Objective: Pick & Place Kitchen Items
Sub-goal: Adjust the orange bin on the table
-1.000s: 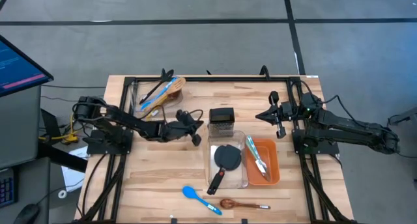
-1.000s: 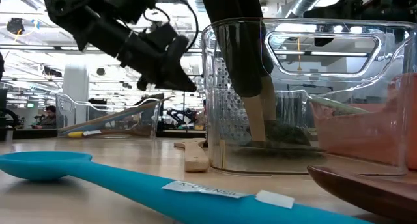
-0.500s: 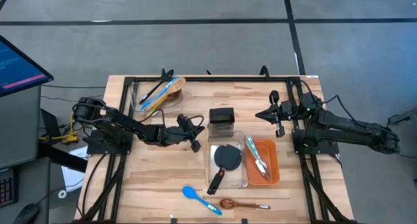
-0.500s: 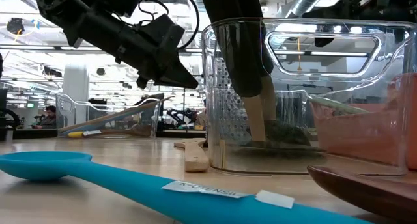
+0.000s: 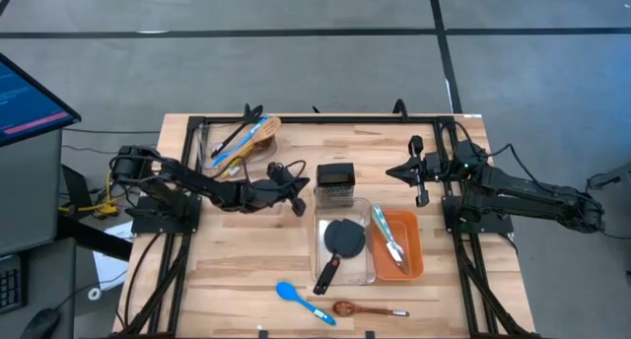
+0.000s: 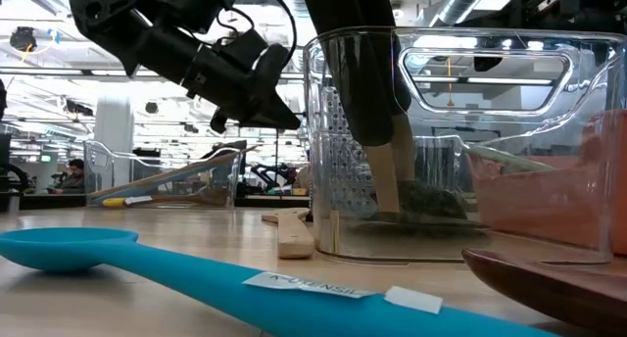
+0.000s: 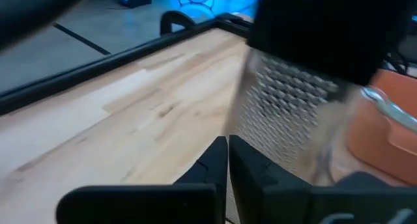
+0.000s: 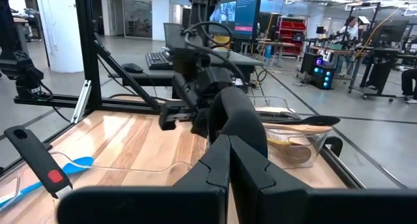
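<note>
Blue spoon [image 6: 147,264] handle, low view: white sticker [image 6: 306,286] with small dark print, apparently "K-UTENSIL"; last letters uncertain.
Second white sticker [image 6: 413,299], further along same handle: no print legible.
Monitor [image 5: 30,101] at table's left, high view: lit blue screen with lines of text, too small to read.
Screens [image 8: 240,6] in room beyond table, right wrist view: lit blue, nothing legible.
Box grater [image 7: 293,94], left wrist view: no brand or marking readable.
Everything else on table: no readable text, numbers or signs.
</note>
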Available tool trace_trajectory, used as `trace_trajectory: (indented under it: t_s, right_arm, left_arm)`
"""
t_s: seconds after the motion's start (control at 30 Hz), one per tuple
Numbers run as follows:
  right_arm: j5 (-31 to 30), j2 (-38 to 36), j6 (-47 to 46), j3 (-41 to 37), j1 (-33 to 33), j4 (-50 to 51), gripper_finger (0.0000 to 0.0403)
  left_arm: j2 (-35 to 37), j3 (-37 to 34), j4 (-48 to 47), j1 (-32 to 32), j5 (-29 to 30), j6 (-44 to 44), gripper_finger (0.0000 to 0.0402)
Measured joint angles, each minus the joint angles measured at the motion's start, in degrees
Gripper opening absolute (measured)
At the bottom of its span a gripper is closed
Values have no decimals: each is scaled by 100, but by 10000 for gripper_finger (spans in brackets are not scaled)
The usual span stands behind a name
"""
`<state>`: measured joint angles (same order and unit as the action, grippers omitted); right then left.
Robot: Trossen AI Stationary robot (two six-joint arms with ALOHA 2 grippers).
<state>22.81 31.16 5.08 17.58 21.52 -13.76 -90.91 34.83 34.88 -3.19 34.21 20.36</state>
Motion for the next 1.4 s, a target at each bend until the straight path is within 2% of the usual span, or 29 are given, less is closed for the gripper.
trace_trajectory:
  t_s: [0.93, 1.07, 1.17, 1.27, 1.4]
  right_arm:
    - [-40, 0, 133, 0, -1, -2, 0]
    - [-41, 0, 102, 0, -2, -4, 0]
    - [-42, 0, 104, 0, 0, -10, 0]
    - [-42, 0, 103, 0, 0, -24, 0]
    - [-42, 0, 103, 0, 0, -41, 0]
  left_arm:
    - [0, 0, 9, 330, -77, -40, 2]
    - [0, 0, -34, 437, -1003, -9, 2]
    - [2, 7, -408, 549, -1808, 304, 2]
    - [2, 7, -952, 645, -2190, 700, 2]
    - [2, 7, -1037, 752, -2651, 761, 2]
